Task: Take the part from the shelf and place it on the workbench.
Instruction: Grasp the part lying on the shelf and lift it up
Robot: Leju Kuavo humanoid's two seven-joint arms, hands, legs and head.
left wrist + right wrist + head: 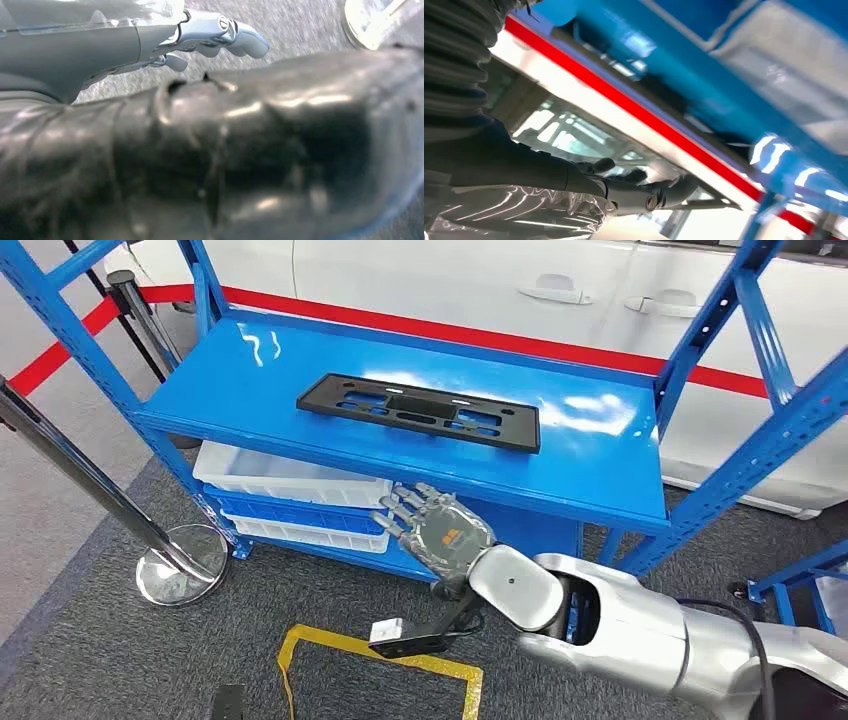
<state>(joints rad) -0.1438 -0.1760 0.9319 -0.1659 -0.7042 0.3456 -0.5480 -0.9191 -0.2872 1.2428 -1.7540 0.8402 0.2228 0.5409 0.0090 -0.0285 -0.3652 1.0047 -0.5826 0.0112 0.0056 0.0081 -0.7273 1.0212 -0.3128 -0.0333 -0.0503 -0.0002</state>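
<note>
Item: black plastic mounting plate (420, 411), flat on the blue shelf (250, 380), not yet taken.

We log our right hand (437, 531) below the shelf's front edge, fingers (400, 512) spread and holding nothing; the plate lies well above and beyond it. Our left hand (210, 37) hangs over grey floor, its fingers extended and holding nothing. We judge the plate light, stiff and thin, with slotted cut-outs and a smooth finish likely to slide on the glossy shelf. Best hold, in our estimate: the near long edge, pinched near its middle. White bins (290, 480) sit on the tier beneath.
</note>
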